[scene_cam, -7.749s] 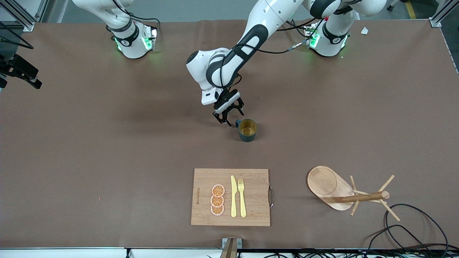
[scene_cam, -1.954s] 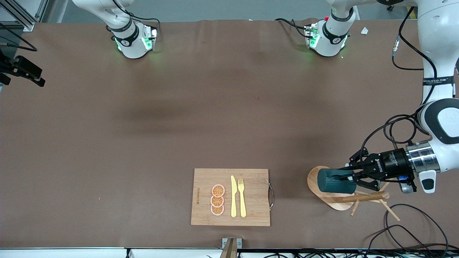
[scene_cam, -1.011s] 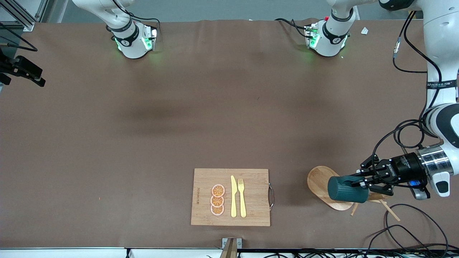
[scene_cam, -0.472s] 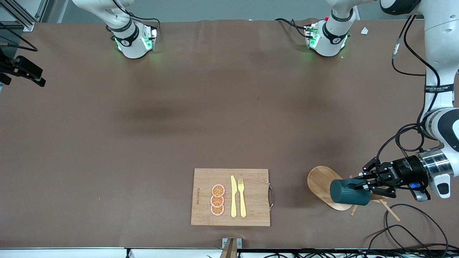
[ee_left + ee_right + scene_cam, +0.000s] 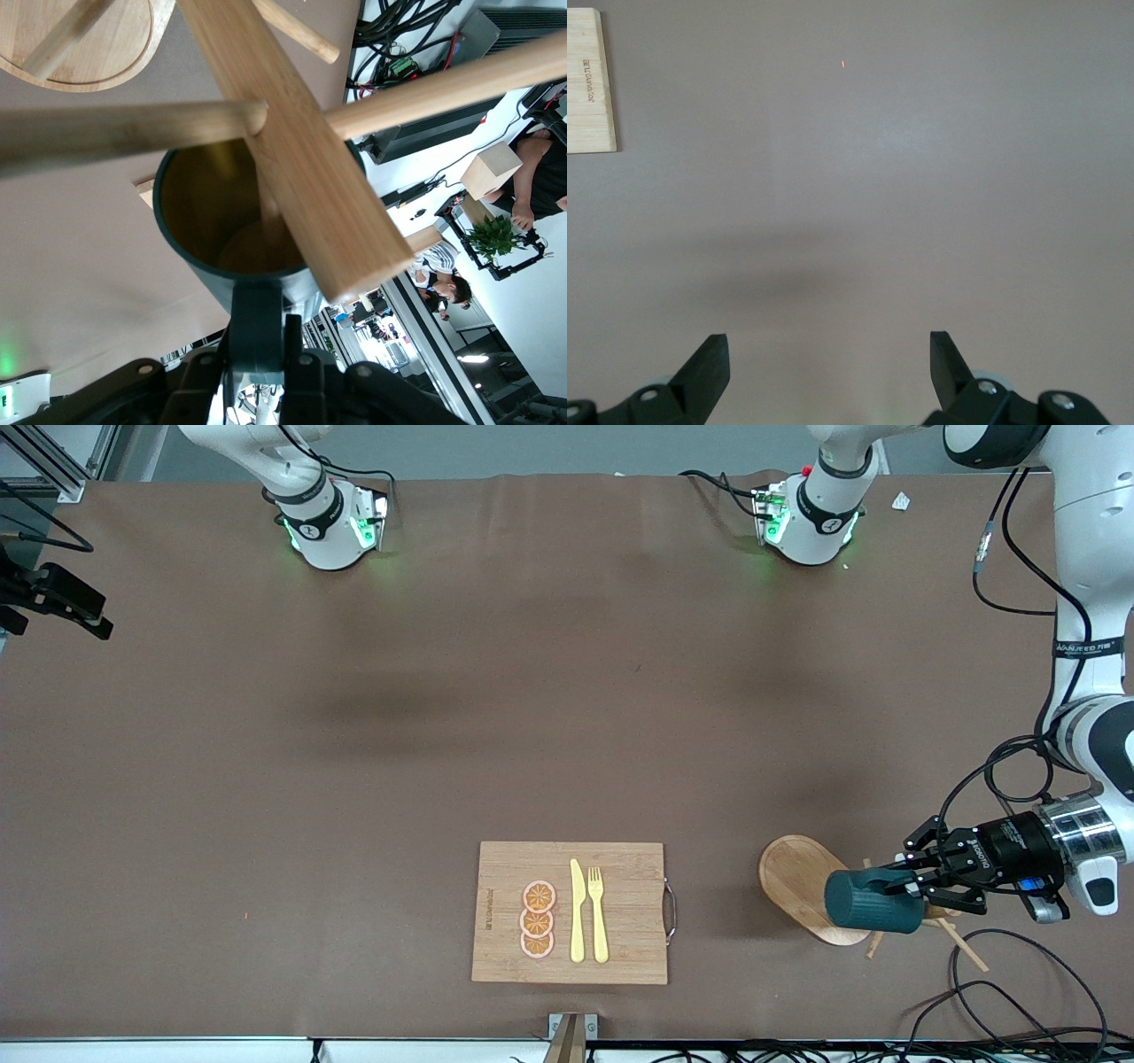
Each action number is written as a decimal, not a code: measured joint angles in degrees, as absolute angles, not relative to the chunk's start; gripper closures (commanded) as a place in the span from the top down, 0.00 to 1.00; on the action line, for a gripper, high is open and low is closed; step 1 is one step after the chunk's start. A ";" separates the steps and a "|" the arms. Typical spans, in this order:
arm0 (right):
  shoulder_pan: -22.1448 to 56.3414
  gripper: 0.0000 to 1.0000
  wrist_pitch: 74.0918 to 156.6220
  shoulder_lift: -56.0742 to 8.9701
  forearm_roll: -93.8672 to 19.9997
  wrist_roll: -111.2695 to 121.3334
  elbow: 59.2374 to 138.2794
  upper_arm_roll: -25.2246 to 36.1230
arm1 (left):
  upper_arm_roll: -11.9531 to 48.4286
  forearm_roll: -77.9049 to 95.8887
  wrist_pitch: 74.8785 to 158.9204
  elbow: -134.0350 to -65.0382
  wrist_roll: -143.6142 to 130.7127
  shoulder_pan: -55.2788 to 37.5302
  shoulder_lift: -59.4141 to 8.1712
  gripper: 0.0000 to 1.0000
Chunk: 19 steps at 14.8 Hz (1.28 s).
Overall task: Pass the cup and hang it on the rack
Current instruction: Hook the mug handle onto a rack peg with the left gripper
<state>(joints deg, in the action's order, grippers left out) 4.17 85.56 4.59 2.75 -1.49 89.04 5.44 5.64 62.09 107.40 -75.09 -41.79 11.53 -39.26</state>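
Note:
My left gripper (image 5: pixel 908 881) is shut on the handle of the dark teal cup (image 5: pixel 873 901) and holds it on its side over the wooden rack (image 5: pixel 797 877). In the left wrist view the fingers (image 5: pixel 292 341) clamp the cup's handle (image 5: pixel 257 323). The cup's tan inside (image 5: pixel 213 212) faces the camera. The rack's post (image 5: pixel 292 150) crosses in front of the cup's mouth, and a peg (image 5: pixel 133 133) ends beside the rim. My right gripper (image 5: pixel 828 354) is open and empty over bare table; it is at the far left edge of the front view.
A wooden cutting board (image 5: pixel 620 903) with a knife, a fork and orange slices lies near the front edge; its corner shows in the right wrist view (image 5: pixel 589 80). Black cables (image 5: pixel 1019 974) loop on the table beside the rack, nearer the camera.
The left gripper took the cup from mid-table and carried it to the rack. In the last second it has shifted slightly along the post toward the pegs. The right arm waits.

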 measured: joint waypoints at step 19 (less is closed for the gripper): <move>4.17 1.00 85.57 4.59 2.75 -1.50 89.04 5.44 | 5.69 62.09 106.66 -75.09 -41.22 12.45 -39.54 0.02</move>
<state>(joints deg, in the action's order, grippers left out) 4.17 85.57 4.59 2.75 -1.50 89.04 5.44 5.69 62.09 106.66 -75.09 -41.22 12.45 -39.54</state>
